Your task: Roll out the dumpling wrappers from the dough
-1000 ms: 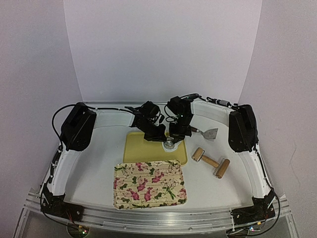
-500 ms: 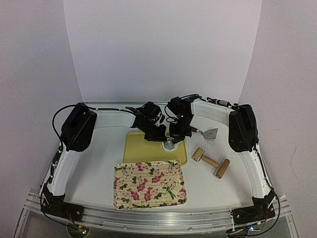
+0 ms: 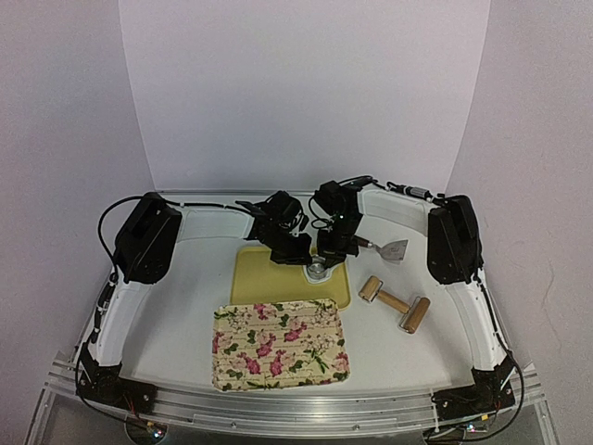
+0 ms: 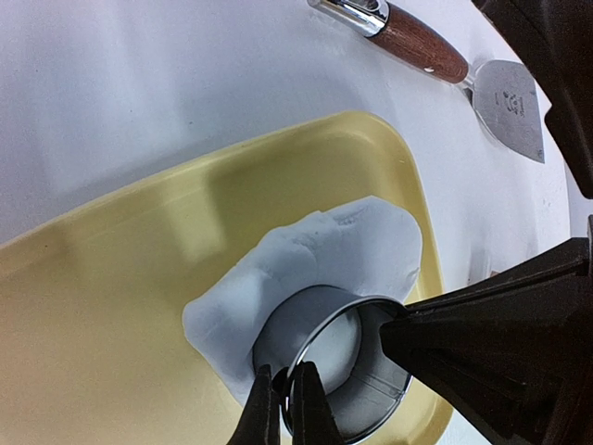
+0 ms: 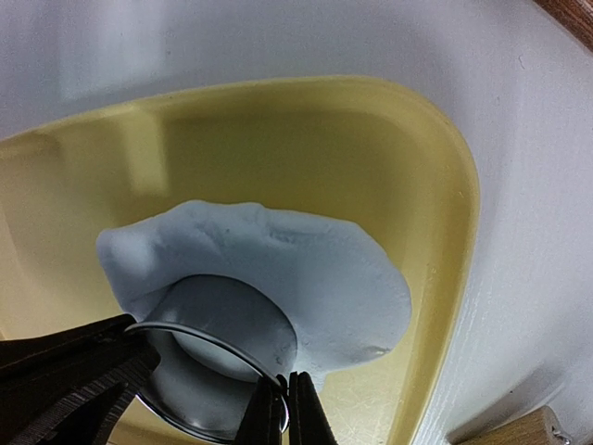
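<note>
Top external view. INSPECTOR: State the layout.

OPERATOR: The yellow tray [image 3: 273, 278] sits in the middle of the surface [image 3: 185, 315]. The floral tray [image 3: 281, 344] lies just beside it on the near side. The rolling pin [image 3: 395, 303] rests to the right, apart from both trays. The scraper [image 3: 394, 248] lies beyond the pin. Both arms meet over the yellow tray's far right corner.

INSPECTOR: Report each end effector.

OPERATOR: The left end effector [image 4: 283, 408] is closed, with its fingers pinching the rim of the ring cutter [image 4: 372, 394]. The right end effector [image 5: 284, 408] is closed likewise, clamped on the same rim from the other side. Each wrist view shows the opposite arm's black fingers at the ring.

INSPECTOR: Locate the dough.

OPERATOR: An irregular white dough sheet [image 4: 343, 246] lies flat in the yellow tray's far right corner. The ring cutter stands on the sheet's near part. The dumpling wrapper [image 4: 331, 339] shows as a round white patch inside the ring, enclosed by the metal wall. Whether it is cut fully free of the sheet cannot be told. The floral tray carries no dough.
</note>
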You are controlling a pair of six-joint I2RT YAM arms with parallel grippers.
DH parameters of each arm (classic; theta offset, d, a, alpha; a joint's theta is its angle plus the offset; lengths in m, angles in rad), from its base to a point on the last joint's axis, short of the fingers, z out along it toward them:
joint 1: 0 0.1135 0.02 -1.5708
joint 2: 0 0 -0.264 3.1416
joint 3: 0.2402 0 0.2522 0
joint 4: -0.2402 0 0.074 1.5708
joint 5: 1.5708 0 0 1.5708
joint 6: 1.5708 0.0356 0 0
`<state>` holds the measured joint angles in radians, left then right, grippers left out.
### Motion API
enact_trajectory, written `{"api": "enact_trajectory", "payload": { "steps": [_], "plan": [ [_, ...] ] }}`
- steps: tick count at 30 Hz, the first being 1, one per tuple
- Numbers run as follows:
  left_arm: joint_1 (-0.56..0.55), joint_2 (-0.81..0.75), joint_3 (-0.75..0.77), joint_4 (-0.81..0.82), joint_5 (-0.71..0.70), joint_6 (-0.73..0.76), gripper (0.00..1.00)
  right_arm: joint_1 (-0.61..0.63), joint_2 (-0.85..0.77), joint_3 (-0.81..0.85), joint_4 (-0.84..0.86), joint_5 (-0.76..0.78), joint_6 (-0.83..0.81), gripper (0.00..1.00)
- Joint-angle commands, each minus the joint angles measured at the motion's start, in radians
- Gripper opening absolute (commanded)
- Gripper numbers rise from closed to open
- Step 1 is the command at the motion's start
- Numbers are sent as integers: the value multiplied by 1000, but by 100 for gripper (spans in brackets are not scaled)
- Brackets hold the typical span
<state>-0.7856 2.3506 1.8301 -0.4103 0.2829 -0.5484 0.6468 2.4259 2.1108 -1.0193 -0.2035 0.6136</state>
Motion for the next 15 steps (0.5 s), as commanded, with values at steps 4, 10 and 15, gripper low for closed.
{"api": "enact_trajectory", "payload": {
  "steps": [4, 10, 15],
  "plan": [
    [-33, 137, -42, -128, -26, 12, 0, 26, 180, -40, -13, -6, 15, 0],
    [-32, 156, -37, -135, -30, 21, 0, 18, 205, -10, -15, -27, 18, 0],
    [-33, 146, -66, -122, -38, 19, 0, 17, 208, -17, -13, -31, 18, 0]
  ]
}}
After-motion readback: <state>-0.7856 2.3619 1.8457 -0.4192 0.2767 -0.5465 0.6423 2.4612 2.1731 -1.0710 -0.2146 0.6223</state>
